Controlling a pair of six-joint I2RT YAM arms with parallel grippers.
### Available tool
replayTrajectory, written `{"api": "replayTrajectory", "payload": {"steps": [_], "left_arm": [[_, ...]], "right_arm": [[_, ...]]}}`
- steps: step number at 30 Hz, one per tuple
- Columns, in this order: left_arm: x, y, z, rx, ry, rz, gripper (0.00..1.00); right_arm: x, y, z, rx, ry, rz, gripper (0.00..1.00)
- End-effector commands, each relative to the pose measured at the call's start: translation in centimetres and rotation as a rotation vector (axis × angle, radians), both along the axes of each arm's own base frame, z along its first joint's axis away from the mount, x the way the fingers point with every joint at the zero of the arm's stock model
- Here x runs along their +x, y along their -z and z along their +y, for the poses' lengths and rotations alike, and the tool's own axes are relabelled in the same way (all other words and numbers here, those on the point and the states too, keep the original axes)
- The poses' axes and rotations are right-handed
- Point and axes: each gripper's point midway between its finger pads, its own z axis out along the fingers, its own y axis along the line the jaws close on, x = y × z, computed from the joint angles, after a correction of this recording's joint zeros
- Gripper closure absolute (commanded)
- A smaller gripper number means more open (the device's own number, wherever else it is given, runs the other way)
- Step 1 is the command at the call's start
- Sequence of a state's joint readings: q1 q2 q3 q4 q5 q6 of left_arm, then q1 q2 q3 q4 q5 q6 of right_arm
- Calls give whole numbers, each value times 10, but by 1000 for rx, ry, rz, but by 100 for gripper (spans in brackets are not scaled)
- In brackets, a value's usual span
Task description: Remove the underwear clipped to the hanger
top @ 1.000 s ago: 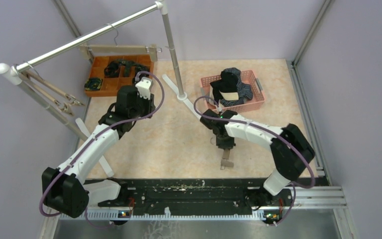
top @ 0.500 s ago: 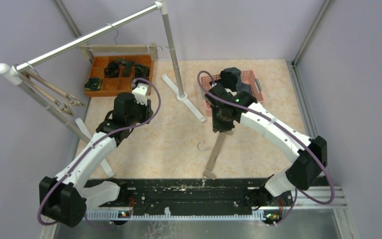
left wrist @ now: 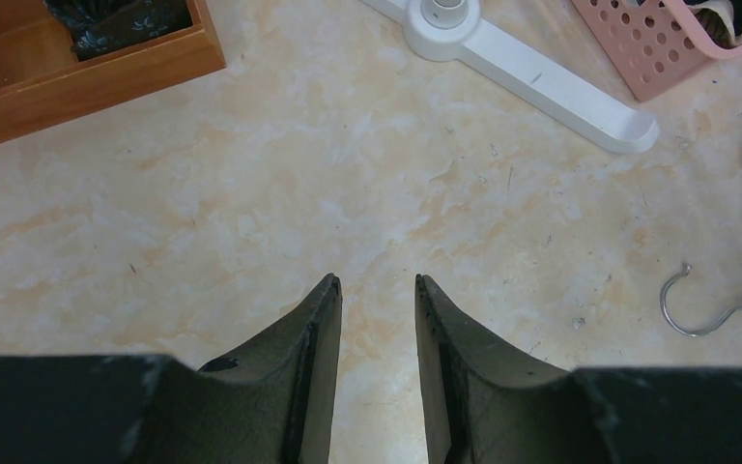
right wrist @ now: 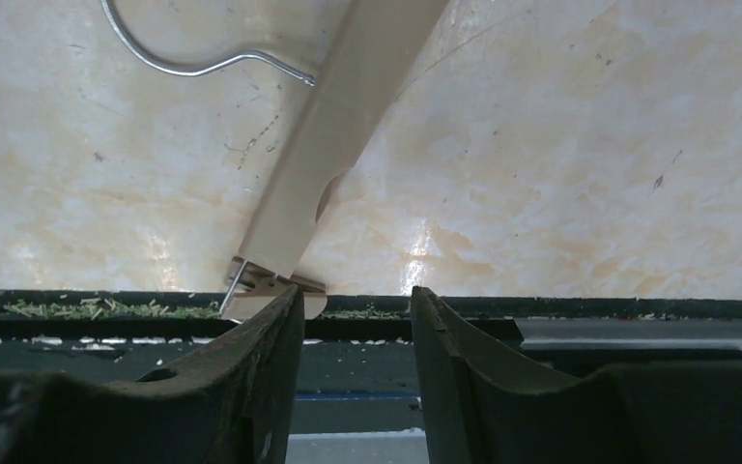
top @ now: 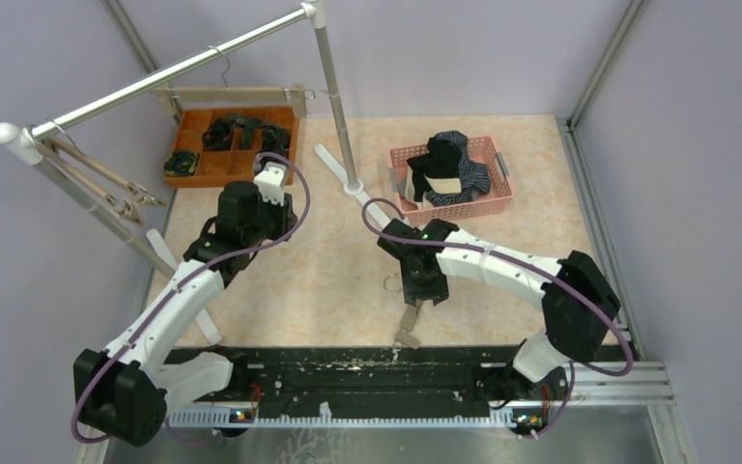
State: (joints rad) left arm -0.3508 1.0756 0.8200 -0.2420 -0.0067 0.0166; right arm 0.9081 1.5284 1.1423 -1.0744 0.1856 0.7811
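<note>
The underwear (top: pixel 449 166), black and navy-striped cloth, lies heaped in a pink basket (top: pixel 502 198) at the back right. A bare beige hanger (top: pixel 409 324) lies flat on the table near the front edge, its wire hook (top: pixel 389 282) pointing left. My right gripper (top: pixel 415 293) hovers just above that hanger. In the right wrist view the right gripper (right wrist: pixel 356 295) is open with nothing between its fingers, and the hanger bar (right wrist: pixel 348 126) and its end clip (right wrist: pixel 261 285) lie beside the left finger. My left gripper (left wrist: pixel 377 280) is open over bare table.
A white rack foot (top: pixel 356 188) and upright pole (top: pixel 333 87) stand mid-table. An orange wooden tray (top: pixel 214 166) with dark rolled socks sits back left. Other wooden hangers (top: pixel 232 94) hang on the slanted rail (top: pixel 155 82). A black rail (top: pixel 377 372) runs along the front edge.
My right gripper swung the hanger left, laid it on the table and opened off it. It then slid back toward the hanger's near end. The left arm drifted slightly.
</note>
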Motion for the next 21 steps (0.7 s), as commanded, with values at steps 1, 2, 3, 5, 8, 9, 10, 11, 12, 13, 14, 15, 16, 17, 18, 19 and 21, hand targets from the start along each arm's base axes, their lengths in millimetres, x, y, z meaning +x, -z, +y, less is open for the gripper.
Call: {"api": "replayTrajectory", "payload": {"steps": [1,2,3,5,8,9,10,11,12,13,14,15,16,17,18,19,21], "left_arm": [[-1,0,-4,-27,24,-3,60],[-1,0,-4,-27,26,-3,60],[-1,0,-4,-26,27,-4,60],[-1,-1,-5,-23,32,-6,60],[0,-2,-6,-27,38,-6,60],[0,-2,-7,-29,38,-6,60],[0,-2,-7,-29,37,-6,60],[0,-2,-7,-30,38,-5,60],[0,-2,-7,-28,39,-6,60],[0,-2,-6,-25,38,-4,60],[0,-1,-6,-22,37,-3,60],[-1,0,-6,-20,38,1,60],[-1,0,-6,-17,40,2,60],[-1,0,-5,-15,40,2,60],[-1,1,-5,-15,40,4,60],[-1,0,-5,-14,39,2,60],[0,0,-5,-11,40,3,60]], "right_arm": [[10,16,15,41,69,-58,53],[10,20,16,40,70,-56,50],[11,25,16,34,73,-56,45],[13,33,18,16,71,-51,39],[19,47,24,-18,53,-29,37],[22,49,27,-25,48,-30,37],[25,52,28,-39,45,-30,37],[28,56,29,-56,42,-31,37],[30,59,28,-79,36,-30,37],[33,63,26,-109,30,-28,37],[34,67,25,-139,24,-22,37],[36,71,23,-166,21,-20,37],[37,74,21,-184,19,-19,37],[38,79,21,-199,20,-15,38],[38,82,21,-203,23,-14,39],[38,85,20,-208,27,-9,43],[35,90,17,-221,38,5,55]]}}
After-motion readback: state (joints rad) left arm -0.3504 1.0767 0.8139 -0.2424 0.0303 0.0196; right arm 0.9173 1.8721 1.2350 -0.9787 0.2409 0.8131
